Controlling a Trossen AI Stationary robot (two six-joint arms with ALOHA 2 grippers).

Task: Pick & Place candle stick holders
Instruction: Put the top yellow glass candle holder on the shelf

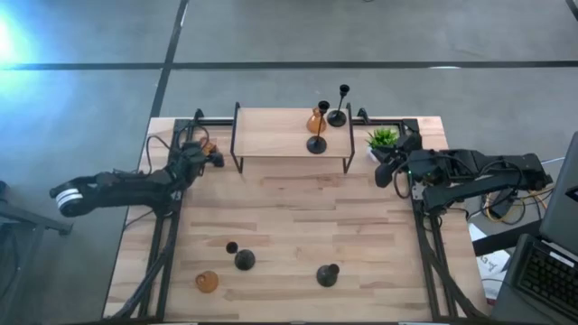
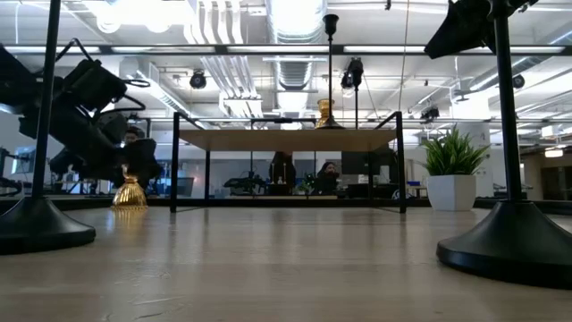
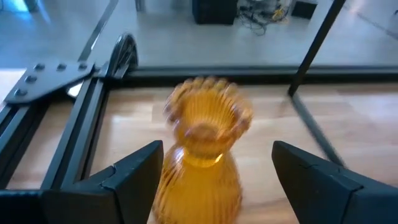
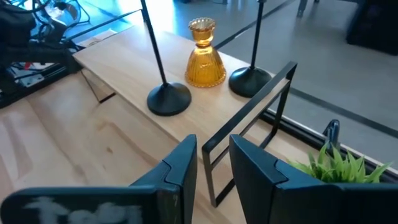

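- The left pincer (image 3: 214,177) was seen spread wide at the desk's (image 1: 298,226) far left corner; an amber holder (image 3: 202,149) stood upright between its fingers, contact not discernible.
- The right pincer (image 4: 214,165) was held narrow, empty, beside the shelf's (image 4: 124,68) end.
- Ahead of it on the shelf: two black holders (image 4: 168,96) and one amber one (image 4: 204,56).
- The potted plant (image 1: 383,138) was just beside the right pincer.

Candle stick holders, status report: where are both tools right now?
Left tool open around an amber holder at the table's back-left corner. Right tool open, empty, beside the shelf. Nothing in the way.
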